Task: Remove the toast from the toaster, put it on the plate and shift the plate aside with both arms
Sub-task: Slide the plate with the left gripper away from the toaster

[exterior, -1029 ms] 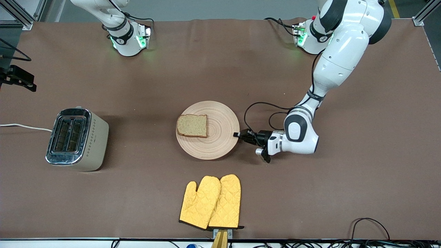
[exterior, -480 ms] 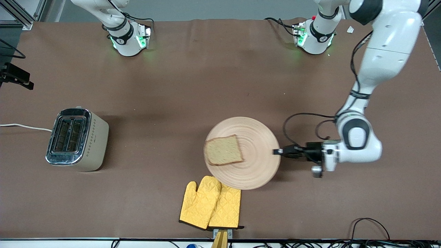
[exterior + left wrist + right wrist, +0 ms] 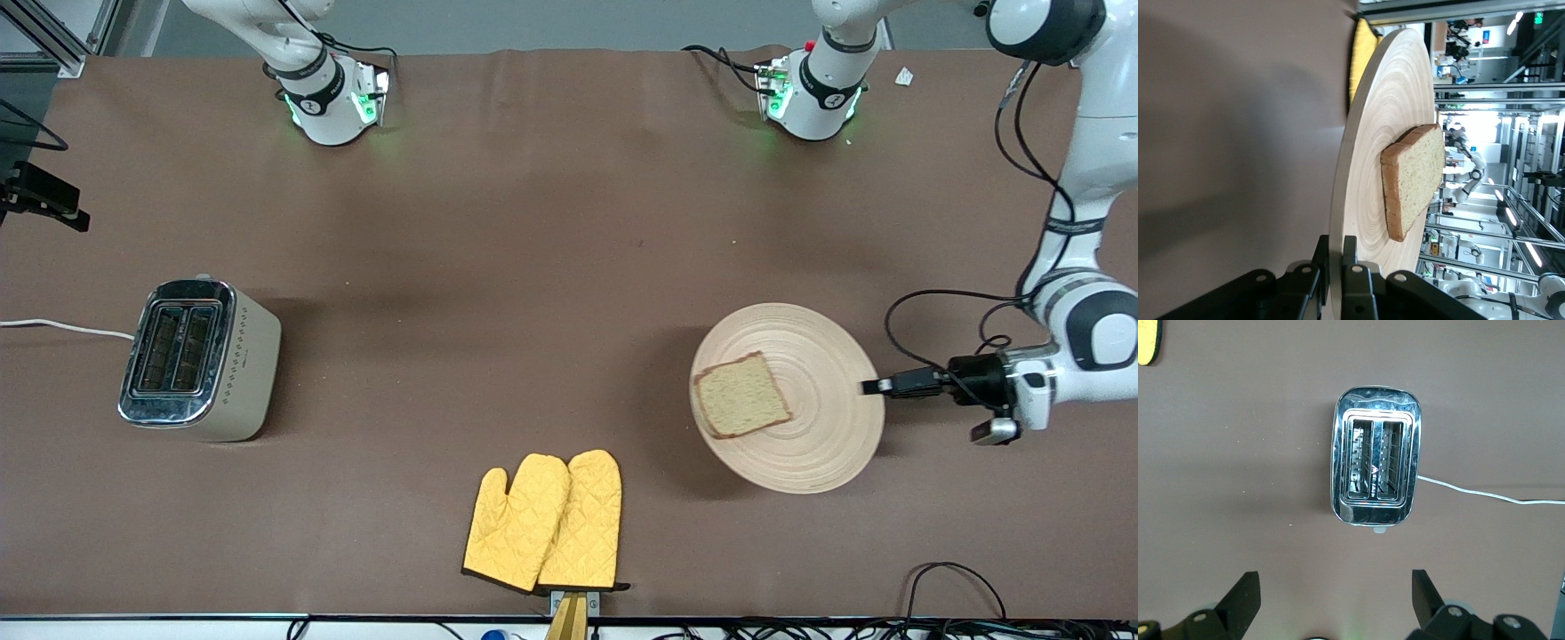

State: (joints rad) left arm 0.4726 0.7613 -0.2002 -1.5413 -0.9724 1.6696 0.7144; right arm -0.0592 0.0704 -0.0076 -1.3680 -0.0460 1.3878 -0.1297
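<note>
The round pale wooden plate [image 3: 822,356] is near the left arm's end of the table and throws a shadow on the brown cloth beside it. The toast [image 3: 741,396] lies flat on the half of the plate away from the gripper. My left gripper [image 3: 869,387] is shut on the plate's rim, one finger above and one below. The left wrist view shows the plate [image 3: 1368,153], the toast [image 3: 1415,180] and the left gripper [image 3: 1336,250] clamped on the edge. My right gripper [image 3: 1333,577] hangs open and empty high over the toaster [image 3: 1375,470]; the front view shows part of it at the left edge.
The toaster [image 3: 197,358] stands at the right arm's end of the table, its white cord [image 3: 62,326] running off the edge. Two yellow oven mitts [image 3: 547,522] lie by the table's edge nearest the front camera, toward the middle.
The left gripper has carried the plate with the toast from the table's middle toward the left arm's end. The toast has turned a little with the plate. The right arm has not moved.
</note>
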